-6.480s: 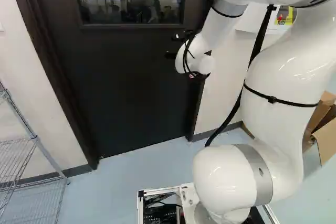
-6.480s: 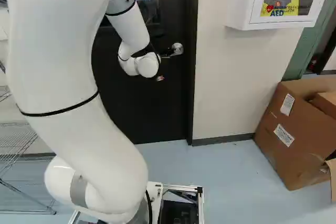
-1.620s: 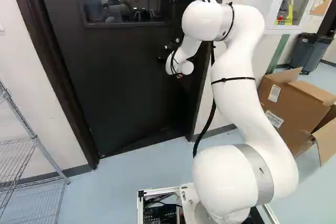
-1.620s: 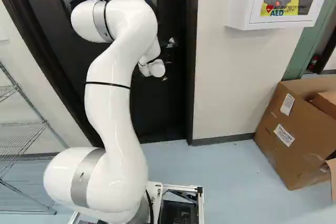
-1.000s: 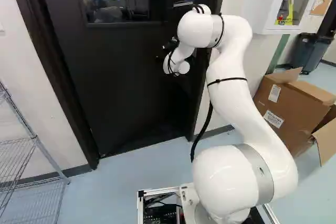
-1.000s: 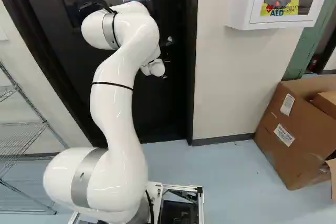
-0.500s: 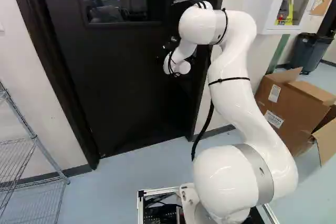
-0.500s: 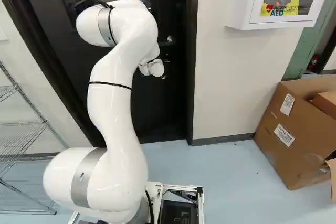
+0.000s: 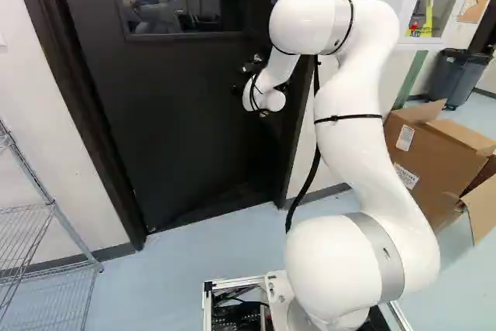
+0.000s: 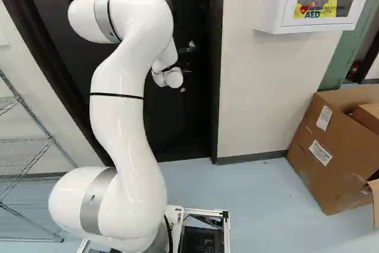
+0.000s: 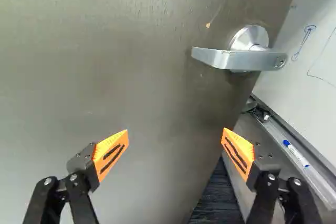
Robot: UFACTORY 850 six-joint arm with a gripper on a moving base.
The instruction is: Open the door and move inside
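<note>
Looking at the door [image 9: 170, 125] first, we see that it stands partly open, because in the wrist view another space appears past its edge. Its silver handle [image 11: 236, 60] is on the door near this edge, and it is ahead of our gripper [image 9: 246, 74], toward the side of one finger. The two fingers are spread widely, with their orange pads [image 11: 111, 153] well apart, and they have hold of nothing; the handle is not between them. Our white arm [image 9: 349, 122] bends over toward the door and brings the gripper before its handle side. In the upper part of the door there is a window [image 9: 182, 5]. Past the edge of the door, the wrist view gives us a whiteboard [image 11: 310, 51] with some drawing and writing, and under it a tray [image 11: 321, 187] where a marker [image 11: 297, 155] with blue ends lies. In the left base view, we find a wire rack [image 9: 51, 203] to the left of the door, and a dark bin [image 9: 444, 75] well to its right. In the right base view, a white cabinet [image 10: 269, 4] hangs on the wall to the right of the door, and an open cardboard box [image 10: 305, 161] stands on the floor farther right of it.
</note>
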